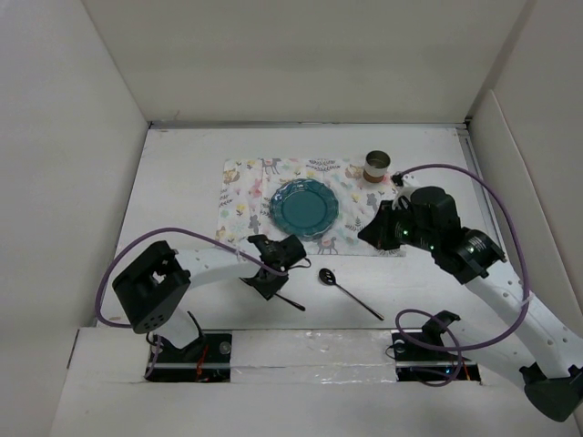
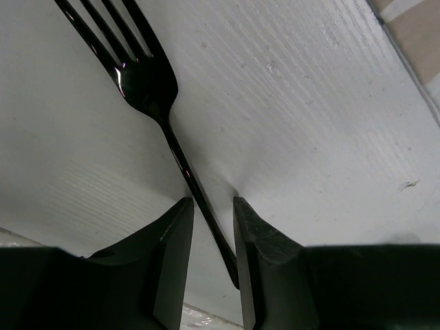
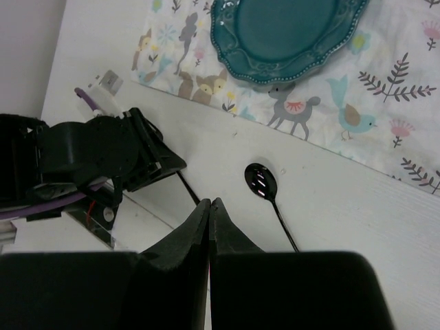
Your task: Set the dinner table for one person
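The white dinner table (image 1: 182, 182) carries an animal-print placemat (image 1: 241, 196) with a teal plate (image 1: 303, 208) on it. A black fork (image 2: 148, 89) lies flat on the table in front of the mat. My left gripper (image 2: 213, 201) is low over it, its jaws a narrow gap apart and astride the handle. In the top view the left gripper (image 1: 271, 273) hides most of the fork (image 1: 291, 301). A black spoon (image 1: 351, 296) lies to the right on the table. My right gripper (image 1: 369, 232) is shut and empty, raised over the mat's front right edge.
A small round tin cup (image 1: 377, 167) stands at the mat's far right corner. White wall panels close in the table on three sides. The right wrist view shows the plate (image 3: 282, 31), the spoon (image 3: 260, 181) and the left arm (image 3: 103, 158).
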`<state>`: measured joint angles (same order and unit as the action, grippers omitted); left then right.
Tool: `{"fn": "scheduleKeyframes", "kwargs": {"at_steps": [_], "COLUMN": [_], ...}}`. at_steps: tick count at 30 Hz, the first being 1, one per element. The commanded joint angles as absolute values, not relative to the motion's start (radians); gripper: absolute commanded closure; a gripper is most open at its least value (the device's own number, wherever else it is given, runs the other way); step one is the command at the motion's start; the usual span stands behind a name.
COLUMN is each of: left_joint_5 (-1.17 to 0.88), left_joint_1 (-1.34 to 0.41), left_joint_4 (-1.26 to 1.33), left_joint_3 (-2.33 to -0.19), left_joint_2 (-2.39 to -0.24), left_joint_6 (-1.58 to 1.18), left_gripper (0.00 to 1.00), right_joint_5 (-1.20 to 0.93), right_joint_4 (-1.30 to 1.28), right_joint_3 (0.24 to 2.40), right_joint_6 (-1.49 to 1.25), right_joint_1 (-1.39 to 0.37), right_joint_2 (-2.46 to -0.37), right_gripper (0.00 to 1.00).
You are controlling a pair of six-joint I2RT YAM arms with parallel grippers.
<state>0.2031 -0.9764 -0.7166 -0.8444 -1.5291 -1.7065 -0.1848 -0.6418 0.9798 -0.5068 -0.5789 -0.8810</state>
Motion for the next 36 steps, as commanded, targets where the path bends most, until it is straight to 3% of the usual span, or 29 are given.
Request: {"fn": "scheduleKeyframes", "kwargs": {"at_steps": [1, 13, 36], "left_joint_5": [0.236, 0.264, 0.319], "left_joint_1": [-0.988, -1.026, -0.911], "left_joint_4": [-0.761, -0.841, -0.799], "left_joint_3": [-0.805, -0.781, -0.739], "left_joint_2": [-1.565, -1.589, -1.617], "left_joint_6": [-1.818, -1.856, -1.732], "left_gripper": [0.74, 0.74, 0.75], "right_joint_5": [-0.204, -0.164, -0.152], "right_joint_4": [-0.664, -0.675, -0.666], "right_joint_3": [1.000, 1.005, 1.028], "right_joint_6": [-0.483, -0.482, -0.474], "right_joint_1": [-0.603, -0.623, -0.604], "right_joint_2": [-0.867, -0.870, -0.936], "right_gripper": [0.95, 0.95, 0.96]}}
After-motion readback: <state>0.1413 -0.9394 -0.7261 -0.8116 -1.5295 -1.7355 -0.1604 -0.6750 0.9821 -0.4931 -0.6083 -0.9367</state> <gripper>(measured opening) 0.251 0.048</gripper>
